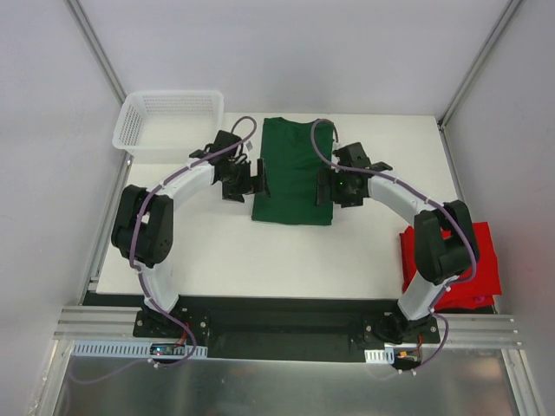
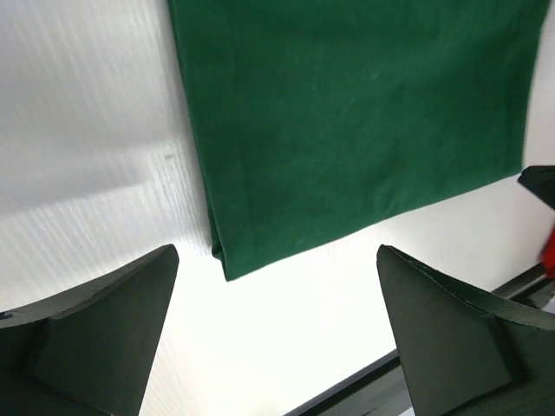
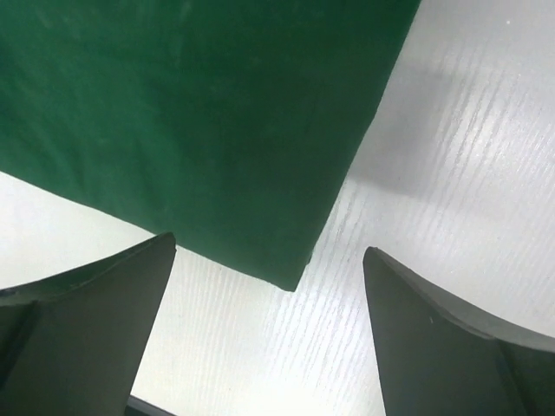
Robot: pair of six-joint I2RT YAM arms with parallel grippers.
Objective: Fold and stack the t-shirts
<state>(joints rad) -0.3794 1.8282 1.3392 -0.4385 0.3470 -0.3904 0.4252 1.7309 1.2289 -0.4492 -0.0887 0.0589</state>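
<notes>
Nearest me, at the right near corner of the one white table [image 1: 260,251], lay the one bright red cotton t-shirt [image 1: 484,260], partly hidden behind the right arm's elbow. It was well apart from the other shirt.

Further in, both arms reached toward the middle. The left gripper [image 1: 258,179] hovered just beside the left edge of the one dark green cotton t-shirt [image 1: 292,173], its two fingers spread wide with nothing between them. The right gripper [image 1: 325,186] mirrored it at the shirt's right edge, also spread wide and holding nothing.

The green shirt lay flat as a long rectangle in the middle of the table.

Farthest off, at the left far corner, sat one white plastic mesh basket [image 1: 130,130].
</notes>
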